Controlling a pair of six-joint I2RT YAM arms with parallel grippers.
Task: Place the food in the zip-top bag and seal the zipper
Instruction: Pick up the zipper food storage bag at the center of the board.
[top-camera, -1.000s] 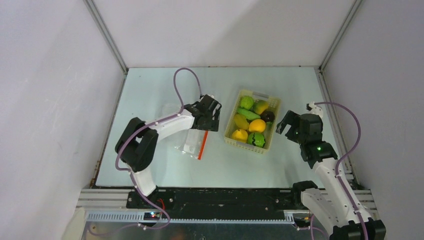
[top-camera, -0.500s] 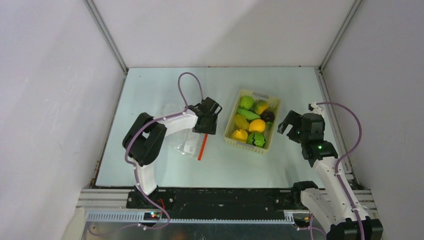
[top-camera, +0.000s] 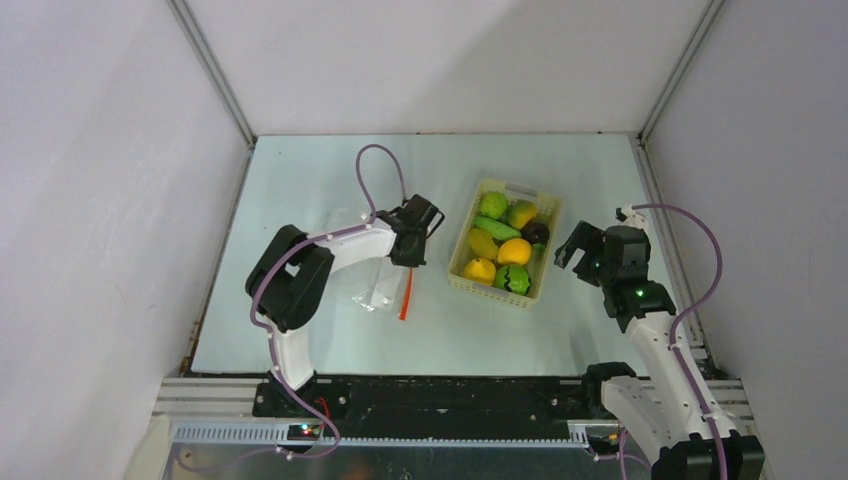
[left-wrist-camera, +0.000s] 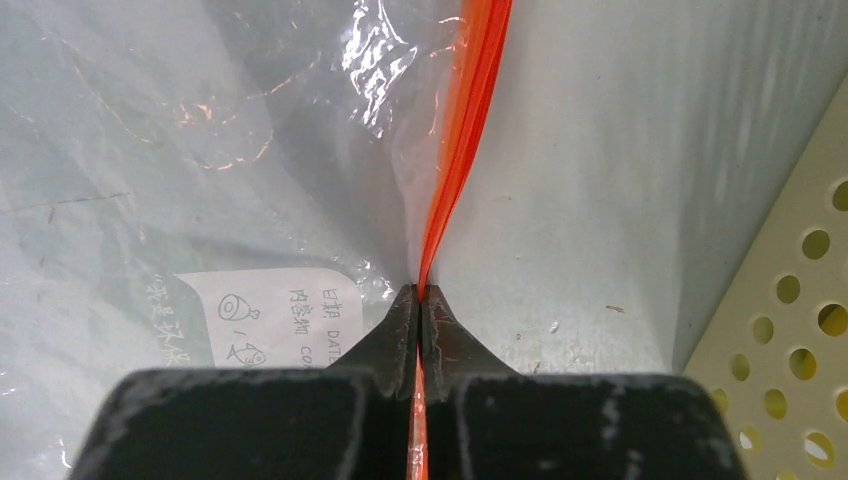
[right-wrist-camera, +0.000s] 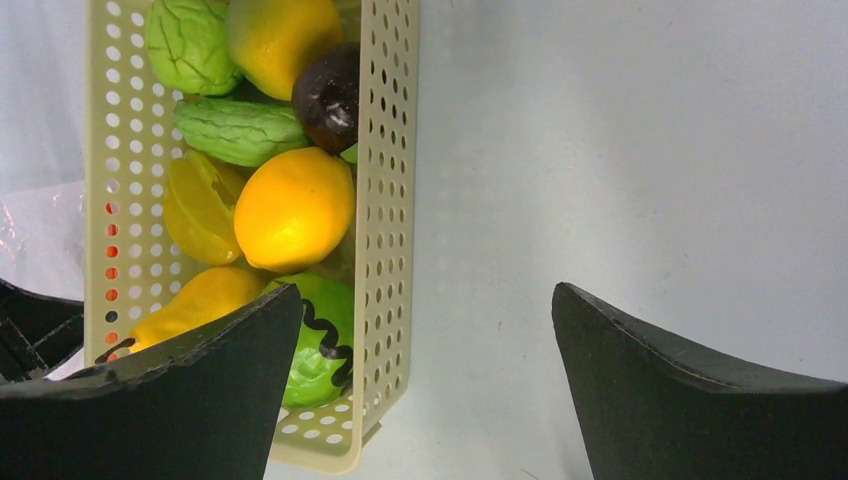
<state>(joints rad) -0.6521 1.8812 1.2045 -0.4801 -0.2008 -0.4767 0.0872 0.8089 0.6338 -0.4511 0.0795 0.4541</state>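
— Two grippers to weigh up; nearer to the zip-top bag (top-camera: 372, 288)?
— By a wide margin the left gripper (top-camera: 410, 263). Clenched on the zipper (top-camera: 405, 295) near its middle, fingers (left-wrist-camera: 390, 335) pressed together with the red-orange strip sandwiched between. Impossible to tell whether one lip or both.
— And the long axis?
— Running from the near edge of the table towards the far edge, straight away from the pinch in the wrist view. Bag body and white label (left-wrist-camera: 270, 315) lying off towards the left edge, mouth facing right towards the basket (top-camera: 495, 291).
— Whereabouts of the food (top-camera: 514, 251)?
— All in the basket, right of centre and slightly further back than the bag; none in the bag yet. Just past the basket's right wall, the right gripper (top-camera: 572, 248), spread wide, holding nothing.
— So the coming move?
— Probably turning on that strip: parting the lips to open the mouth towards the basket, with the right arm better placed for fetching fruit.
— Changed since a second ago?
— Left elbow drawn in towards the table's middle. Zipper now thinner, edge-on, apparently raised rather than lying flat. Right arm barely shifted; basket unmoved.
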